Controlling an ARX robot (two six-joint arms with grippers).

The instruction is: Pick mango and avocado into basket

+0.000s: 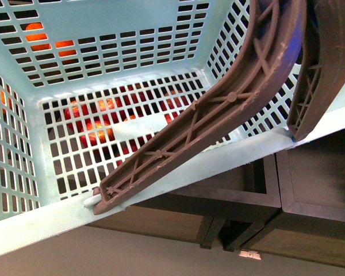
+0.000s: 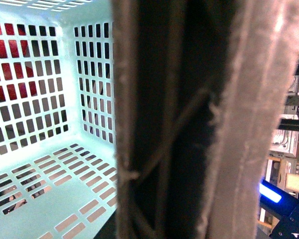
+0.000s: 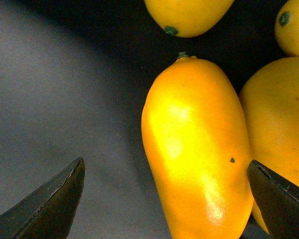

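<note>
The turquoise basket (image 1: pixel 161 178) fills the front view, tilted and empty, its brown ribbed handles (image 1: pixel 218 109) raised across it. In the left wrist view one handle (image 2: pixel 189 119) blocks most of the picture beside the basket's slotted wall (image 2: pixel 89 74); my left gripper is shut on the basket and its fingers are hidden behind it. My right gripper (image 3: pixel 165 162) is open, its two dark fingertips (image 3: pixel 65 194) astride a smooth yellow-orange mango (image 3: pixel 194 144) lying on a dark surface. The avocado is out of view.
Three more yellow fruits (image 3: pixel 279 124) crowd the mango's far side and end. Red and orange fruit (image 1: pixel 92 123) shows through the basket's lattice. Dark wooden crates (image 1: pixel 310 184) stand below the basket's rim.
</note>
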